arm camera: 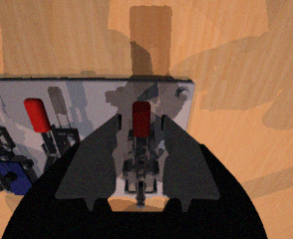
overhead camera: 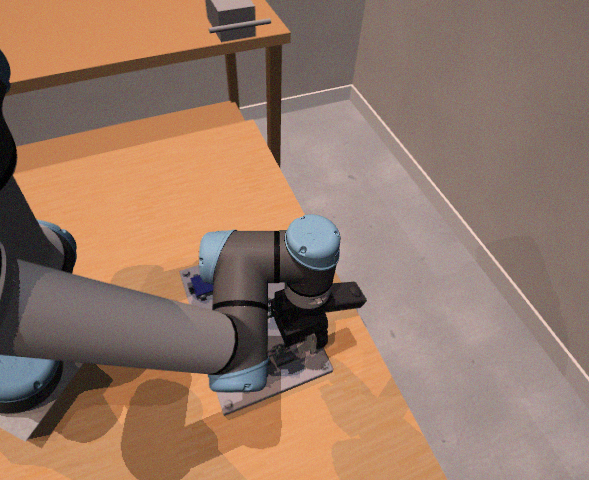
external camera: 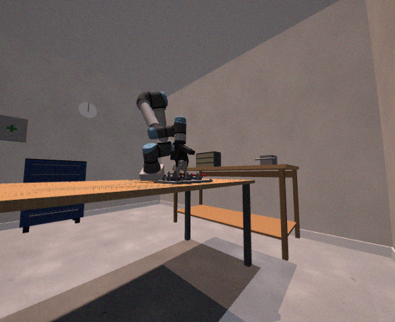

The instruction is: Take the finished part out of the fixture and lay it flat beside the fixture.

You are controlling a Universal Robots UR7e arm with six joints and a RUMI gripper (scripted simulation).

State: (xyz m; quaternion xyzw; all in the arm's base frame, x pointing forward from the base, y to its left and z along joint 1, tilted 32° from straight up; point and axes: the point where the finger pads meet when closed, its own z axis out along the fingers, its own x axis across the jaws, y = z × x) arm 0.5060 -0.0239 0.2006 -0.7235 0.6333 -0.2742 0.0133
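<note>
The grey fixture plate (overhead camera: 263, 393) (external camera: 183, 180) (arm camera: 97, 95) lies near the table's right edge. My gripper (arm camera: 142, 116) (overhead camera: 304, 345) (external camera: 179, 169) points straight down over the plate's right end. Its fingers are partly open and straddle a toggle clamp with a red handle (arm camera: 141, 109) without touching it. A second red-handled clamp (arm camera: 37, 115) stands to the left. One blue blank (arm camera: 9, 175) (overhead camera: 199, 284) shows at the plate's left end. I cannot make out the slotted part; the clamp and my arm cover that spot.
The wooden table (overhead camera: 154, 196) ends just right of the fixture, with floor beyond. My arm's base (overhead camera: 5, 382) stands at the left. A second table at the back carries a grey box (overhead camera: 229, 15) (external camera: 267, 159).
</note>
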